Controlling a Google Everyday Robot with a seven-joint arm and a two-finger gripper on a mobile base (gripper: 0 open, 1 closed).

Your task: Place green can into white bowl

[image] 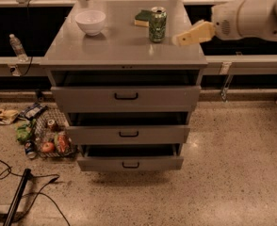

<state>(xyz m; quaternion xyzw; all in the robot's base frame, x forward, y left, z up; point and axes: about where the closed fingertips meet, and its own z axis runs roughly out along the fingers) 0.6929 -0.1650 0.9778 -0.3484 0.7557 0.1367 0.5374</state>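
The green can (157, 25) stands upright on the grey cabinet top (119, 46), right of centre towards the back. The white bowl (90, 21) sits on the same top at the back left, well apart from the can. My gripper (191, 35), tan-coloured on a white arm (251, 15), reaches in from the right. It hovers over the top's right edge, a short way right of the can and not touching it. It holds nothing.
A flat green-and-yellow sponge (142, 18) lies just behind the can. The cabinet's three drawers (124, 98) stand partly pulled out. Litter (39, 135) and a cable (30, 187) lie on the floor at left. A water bottle (17, 46) stands on the left ledge.
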